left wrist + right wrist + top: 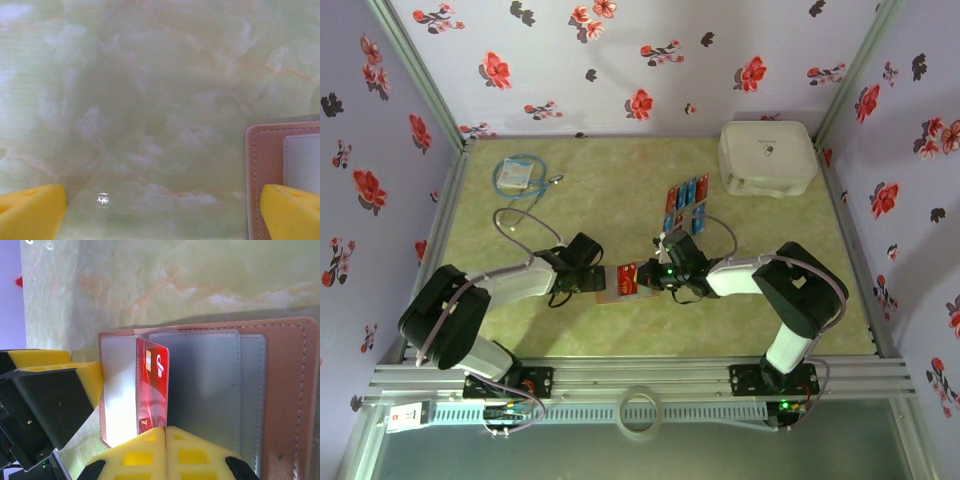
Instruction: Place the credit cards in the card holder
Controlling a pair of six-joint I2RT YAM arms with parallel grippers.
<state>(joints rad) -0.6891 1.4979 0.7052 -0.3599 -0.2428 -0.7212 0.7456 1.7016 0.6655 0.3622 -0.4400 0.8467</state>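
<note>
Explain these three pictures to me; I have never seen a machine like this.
These are two robot arms bolted to a metal rail along the front of a green marbled table. One picture looks down from above; the other two come from wrist cameras. On the table lie an open reddish-brown folding wallet, a row of small red and blue cards, a white box and a coiled blue stethoscope. The right arm has its jaws shut on a red card over the wallet's clear pockets. The left arm has its jaws wide open at the wallet's edge.
</note>
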